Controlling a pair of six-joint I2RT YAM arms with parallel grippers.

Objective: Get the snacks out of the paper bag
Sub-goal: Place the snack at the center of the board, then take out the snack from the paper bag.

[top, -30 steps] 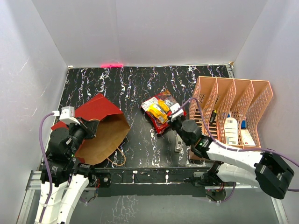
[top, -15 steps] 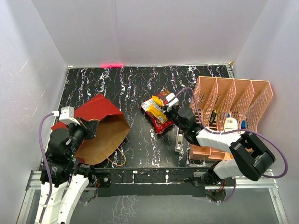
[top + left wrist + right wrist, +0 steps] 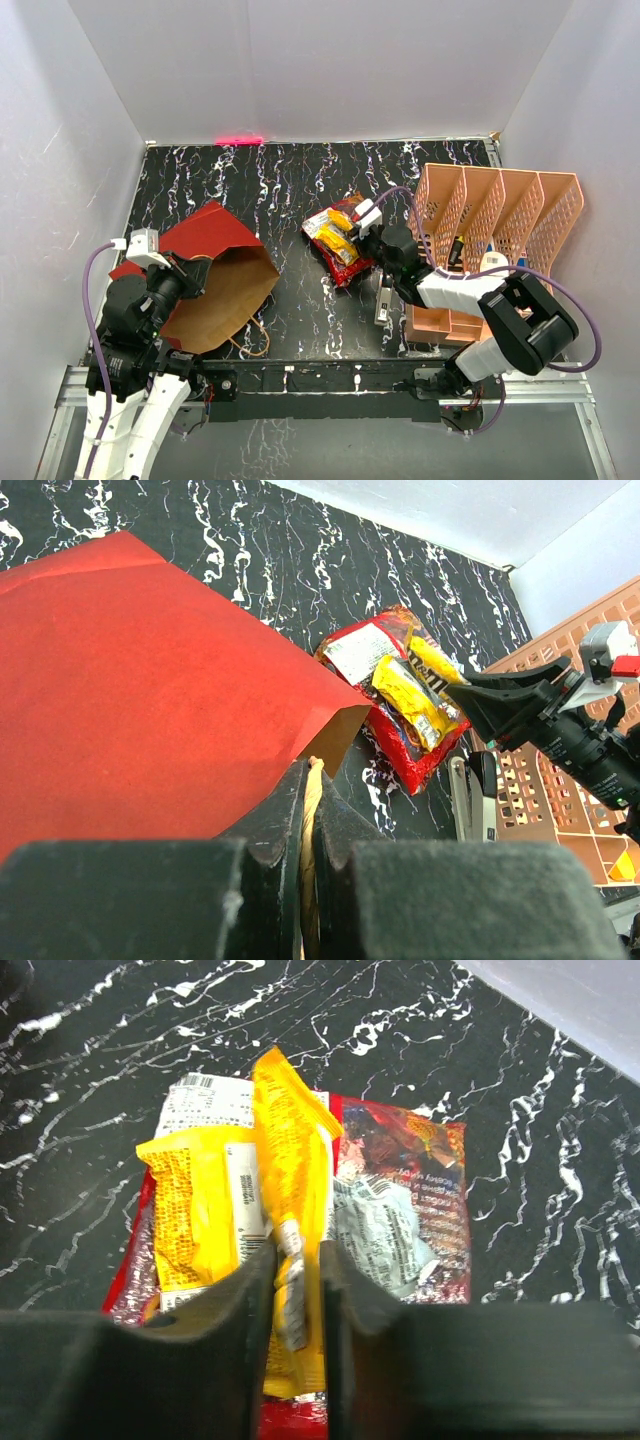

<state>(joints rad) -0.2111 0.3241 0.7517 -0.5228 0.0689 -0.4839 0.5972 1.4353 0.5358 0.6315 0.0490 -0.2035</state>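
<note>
Underneath everything, the black marbled surface (image 3: 300, 180). Largest on it, the paper bag (image 3: 215, 260): glossy red, tipped on its side at the left, brown mouth gaping toward the middle, inside only partly in view. Judged light and easily creased, apt to slide or fold if tugged. Held by its tan cord handle (image 3: 312, 920), pinched flat in the fully closed left pincer (image 3: 312, 780).

Next, the snacks (image 3: 340, 240): outside the bag, heaped near the middle of the surface, well apart from the bag's mouth, near the salmon lattice rack (image 3: 500, 235). At the bottom a broad red packet (image 3: 420, 1160), yellow ones overlapping on top. Likely almost weightless, crinkly, slick-skinned, with crushable contents. Best taken at a sealed end or edge fold, not across the belly.

Smallest, the narrow yellow packet (image 3: 290, 1130): lying on top of the heap, by the opening jaws of the right pincer (image 3: 297, 1260). Slippery film; could slide free if swung fast.
</note>
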